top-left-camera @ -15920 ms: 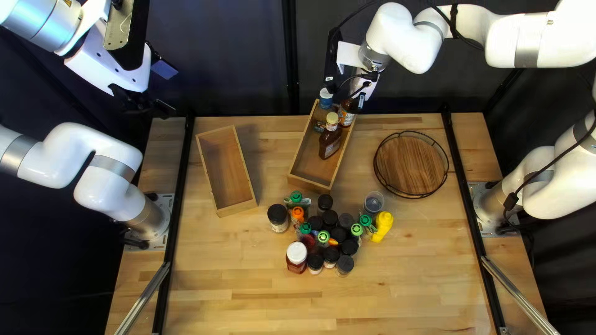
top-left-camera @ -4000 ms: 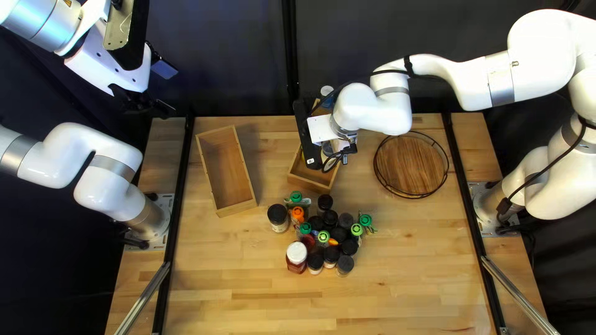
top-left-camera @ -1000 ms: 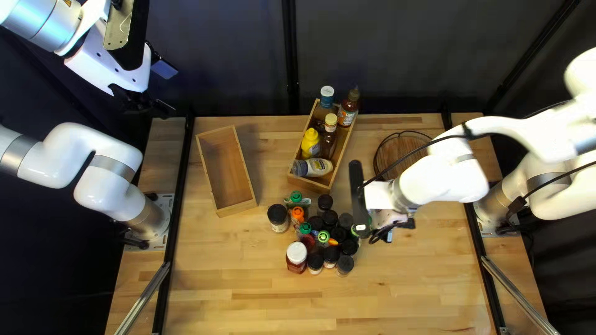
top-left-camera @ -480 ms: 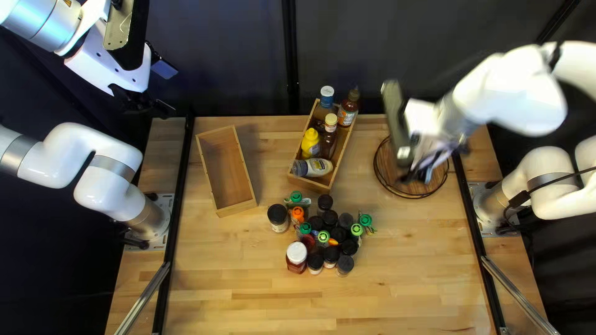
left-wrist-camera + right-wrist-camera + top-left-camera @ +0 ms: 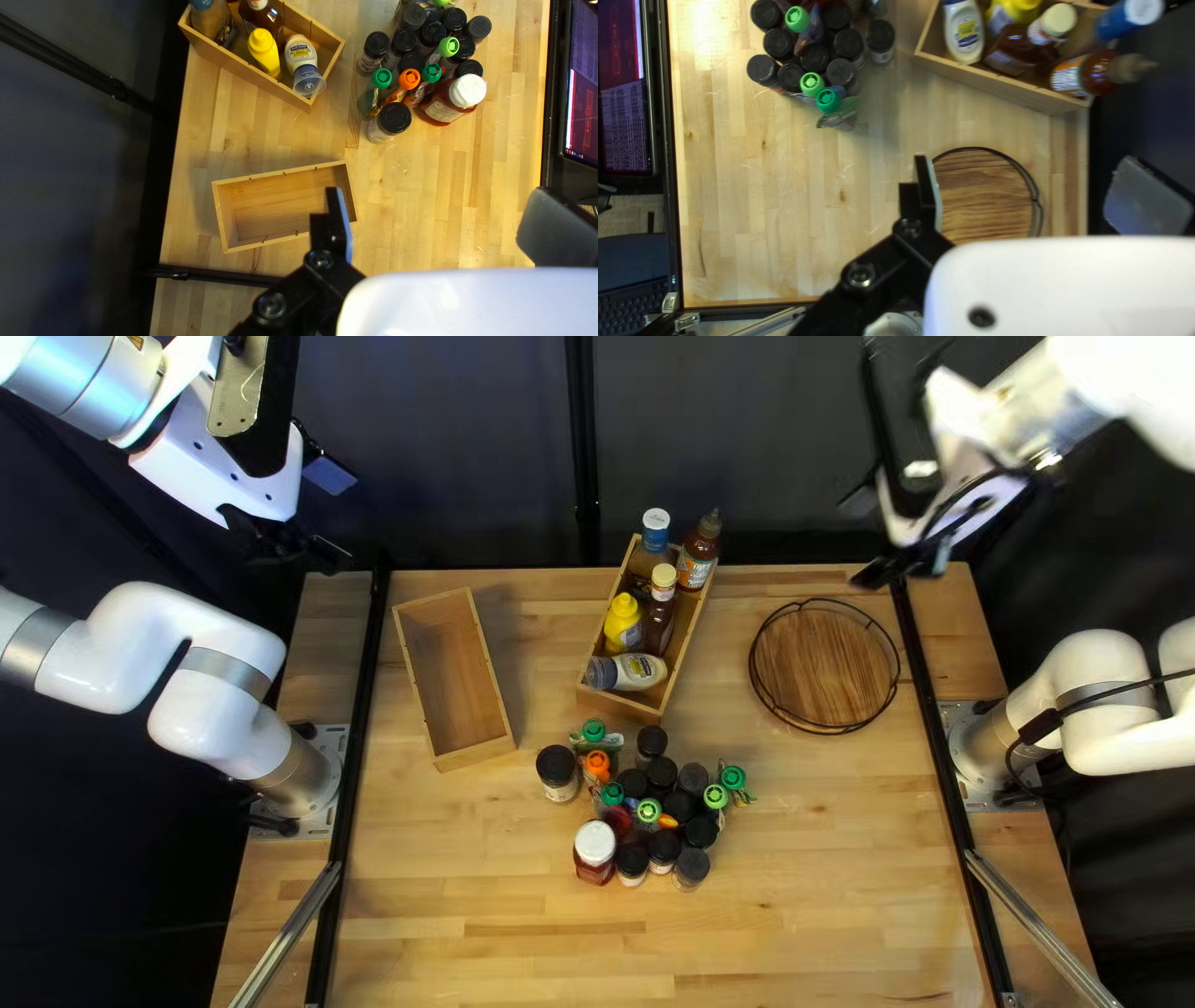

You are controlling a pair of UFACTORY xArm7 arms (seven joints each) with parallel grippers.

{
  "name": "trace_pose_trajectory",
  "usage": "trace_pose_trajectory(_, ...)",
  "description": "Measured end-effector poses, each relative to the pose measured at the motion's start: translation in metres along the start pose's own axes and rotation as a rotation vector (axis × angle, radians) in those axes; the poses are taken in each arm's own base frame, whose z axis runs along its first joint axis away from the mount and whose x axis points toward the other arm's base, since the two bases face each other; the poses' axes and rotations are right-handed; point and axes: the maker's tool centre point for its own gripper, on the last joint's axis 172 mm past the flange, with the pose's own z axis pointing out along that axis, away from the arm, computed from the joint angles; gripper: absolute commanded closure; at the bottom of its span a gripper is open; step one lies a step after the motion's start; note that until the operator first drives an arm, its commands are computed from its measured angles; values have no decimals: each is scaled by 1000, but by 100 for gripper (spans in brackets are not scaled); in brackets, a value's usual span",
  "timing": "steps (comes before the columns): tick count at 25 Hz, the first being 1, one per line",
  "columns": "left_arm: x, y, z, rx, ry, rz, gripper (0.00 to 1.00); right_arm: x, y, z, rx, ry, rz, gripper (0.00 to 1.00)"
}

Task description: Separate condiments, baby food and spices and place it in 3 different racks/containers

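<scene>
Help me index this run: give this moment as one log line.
Left gripper: open, raised | Right gripper: open, raised | Yellow mustard bottle: in middle wooden box with other condiments | Spice jars: clustered on table

We list one wooden worktop, black rails along its sides, two slanting silver bars, a dark curtain behind, and, past its edge in the right wrist view, one lit screen and one dark keyboard.
</scene>
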Motion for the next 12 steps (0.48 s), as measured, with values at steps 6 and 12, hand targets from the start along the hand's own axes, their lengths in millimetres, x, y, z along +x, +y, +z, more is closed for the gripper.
trace_pose_trajectory(6,0,0,0,0,0,0,0,-10,-6,-23,-19,56,1,0)
trace_pose_trajectory(12,0,0,0,0,0,0,0,-22,-16,-28,-13,67,20,0)
